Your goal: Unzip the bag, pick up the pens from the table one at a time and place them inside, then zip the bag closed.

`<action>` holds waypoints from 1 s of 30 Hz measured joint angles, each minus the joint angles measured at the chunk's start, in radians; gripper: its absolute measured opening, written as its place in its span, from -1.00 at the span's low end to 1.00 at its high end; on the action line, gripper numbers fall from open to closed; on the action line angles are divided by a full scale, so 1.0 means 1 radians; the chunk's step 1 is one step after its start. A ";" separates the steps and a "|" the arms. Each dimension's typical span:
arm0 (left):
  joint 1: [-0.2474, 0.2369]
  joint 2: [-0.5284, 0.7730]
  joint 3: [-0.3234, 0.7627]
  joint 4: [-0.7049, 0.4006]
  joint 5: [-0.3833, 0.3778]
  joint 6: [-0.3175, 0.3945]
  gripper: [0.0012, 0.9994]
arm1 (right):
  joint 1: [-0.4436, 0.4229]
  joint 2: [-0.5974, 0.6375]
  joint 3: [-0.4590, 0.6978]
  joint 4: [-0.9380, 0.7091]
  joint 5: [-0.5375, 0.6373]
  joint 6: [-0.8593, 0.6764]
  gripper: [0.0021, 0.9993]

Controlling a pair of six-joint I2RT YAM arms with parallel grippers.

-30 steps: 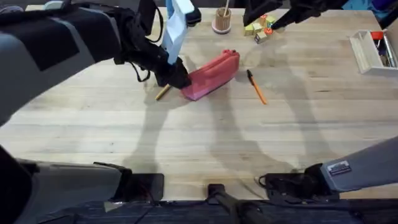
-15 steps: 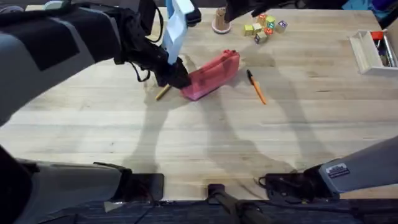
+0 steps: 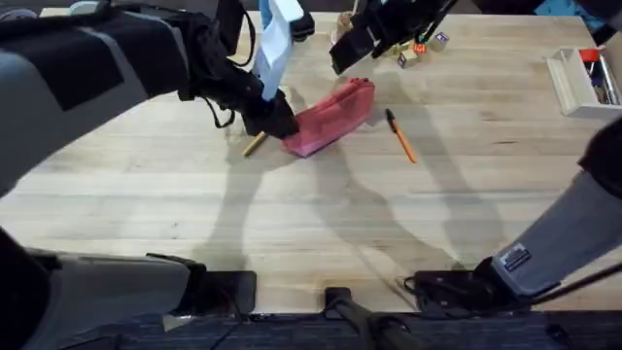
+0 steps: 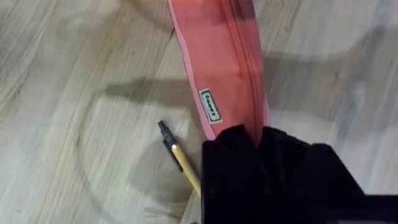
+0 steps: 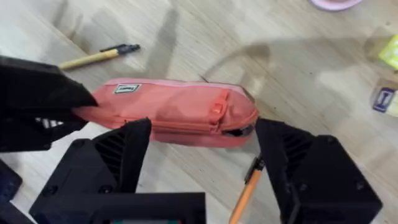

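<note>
— Two pens lie on your desk (image 3: 321,224), both outside the bag (image 3: 330,115). Where do you see them?

— You have the yellow pen (image 3: 255,144) just beside the bag's near-left end, partly under the left arm. The orange pen (image 3: 400,135) lies to the right of the bag, close to it but apart.

— And the bag?

— It lies slantwise in the far middle of the desk, its zipper line running along the top. In the left wrist view you see a small label near the pinched end. In the right wrist view the zipper pull sits at the end nearer the orange pen, and the zipper looks open a little at that end.

— What is your left pincer (image 3: 277,119) doing?

— It is clamped on the bag's near-left end; in the left wrist view the black fingers (image 4: 233,146) meet on the pink fabric, with the yellow pen's dark tip just beside them.

— Your right pincer (image 3: 352,47)?

— It hangs above the bag's far-right end, not touching it. In the right wrist view its two fingers (image 5: 127,155) stand wide apart, holding nothing, with the bag lying across the gap below them.

— Anything else on the desk?

— Some coloured blocks (image 3: 428,44) sit at the far edge, and a white tray (image 3: 573,86) at the far right.
</note>
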 joint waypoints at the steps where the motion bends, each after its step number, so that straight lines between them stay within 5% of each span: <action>1: 0.000 0.000 0.000 0.000 0.000 0.000 -0.92 | 0.000 0.012 0.000 0.000 0.001 -0.001 0.98; 18: 0.000 0.000 0.000 0.000 0.000 0.000 -0.92 | 0.033 0.090 0.000 0.008 0.004 -0.003 0.55; 30: 0.000 0.000 0.000 0.000 0.001 0.000 -0.92 | 0.037 0.129 0.000 -0.009 0.022 -0.004 -0.13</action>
